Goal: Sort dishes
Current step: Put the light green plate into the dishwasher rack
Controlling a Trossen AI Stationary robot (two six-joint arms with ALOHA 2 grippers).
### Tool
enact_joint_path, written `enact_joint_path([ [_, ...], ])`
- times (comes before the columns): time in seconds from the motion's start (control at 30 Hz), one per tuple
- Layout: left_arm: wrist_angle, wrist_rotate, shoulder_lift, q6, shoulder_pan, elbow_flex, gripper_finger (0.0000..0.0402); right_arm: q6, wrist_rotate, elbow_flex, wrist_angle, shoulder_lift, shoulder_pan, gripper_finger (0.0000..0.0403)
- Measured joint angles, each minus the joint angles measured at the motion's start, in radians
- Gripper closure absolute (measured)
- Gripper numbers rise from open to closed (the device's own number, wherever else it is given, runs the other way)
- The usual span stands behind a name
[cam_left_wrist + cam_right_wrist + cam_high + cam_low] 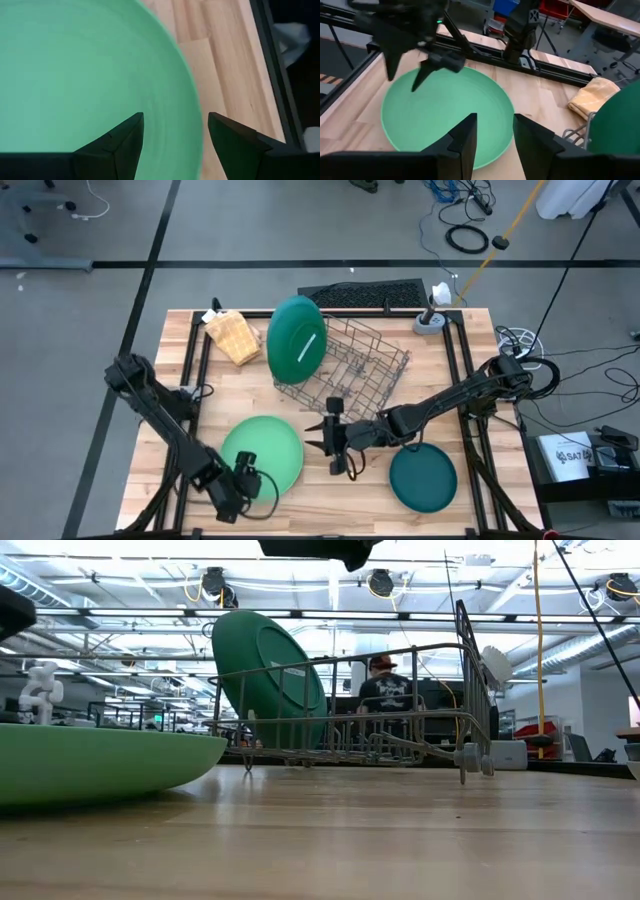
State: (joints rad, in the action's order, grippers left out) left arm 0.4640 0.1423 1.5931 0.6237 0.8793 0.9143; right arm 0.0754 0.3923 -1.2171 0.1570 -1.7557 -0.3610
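A light green plate (266, 450) lies flat on the wooden table, near the front; it also shows in the low view (90, 760). My left gripper (246, 471) hovers open over its near rim (192, 100), fingers pointing down; it also shows in the right wrist view (405, 77). My right gripper (334, 438) is open and empty, just right of this plate (445, 112) and facing it. A dark green plate (297, 340) stands on edge in the grey wire rack (355, 365). A teal plate (423, 477) lies flat at the front right.
A tan waffle-textured lump (234, 335) lies at the far left of the table. The rack (400, 710) fills the table's far middle. A black frame rail (275, 75) borders the table. A person (385, 690) sits in the room behind. Bare wood lies between the two flat plates.
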Motion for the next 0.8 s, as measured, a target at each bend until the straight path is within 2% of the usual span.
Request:
enact_joint_path([
  [0.17, 0.07, 0.043, 0.153, 0.003, 0.028, 0.103, 0.0169, 0.013, 0.005, 0.0, 0.013, 0.0, -0.011, 0.0284],
  [0.37, 0.231, 0.113, 0.3, 0.096, 0.035, 0.207, 0.0179, 0.002, 0.047, -0.001, 0.062, 0.0, -0.05, 0.0284],
  [0.47, 0.268, 0.127, 0.32, 0.104, 0.028, 0.227, 0.0231, 0.023, 0.098, -0.001, 0.065, 0.0, -0.078, 0.0284],
  [0.6, 0.308, 0.237, 0.303, 0.063, 0.022, 0.242, 0.0358, 0.049, 0.162, -0.001, 0.068, 0.0, -0.103, 0.0284],
  [0.63, 0.322, 0.258, 0.293, 0.048, 0.021, 0.243, 0.0375, 0.052, 0.168, -0.001, 0.062, 0.003, -0.106, 0.0284],
  [0.7, 0.324, 0.276, 0.267, 0.038, 0.015, 0.254, 0.0384, 0.051, 0.185, -0.001, 0.06, 0.008, -0.114, 0.0284],
  [0.8, 0.353, 0.247, 0.19, 0.017, 0.0, 0.283, 0.039, 0.061, 0.211, -0.001, 0.051, 0.035, -0.13, 0.0284],
])
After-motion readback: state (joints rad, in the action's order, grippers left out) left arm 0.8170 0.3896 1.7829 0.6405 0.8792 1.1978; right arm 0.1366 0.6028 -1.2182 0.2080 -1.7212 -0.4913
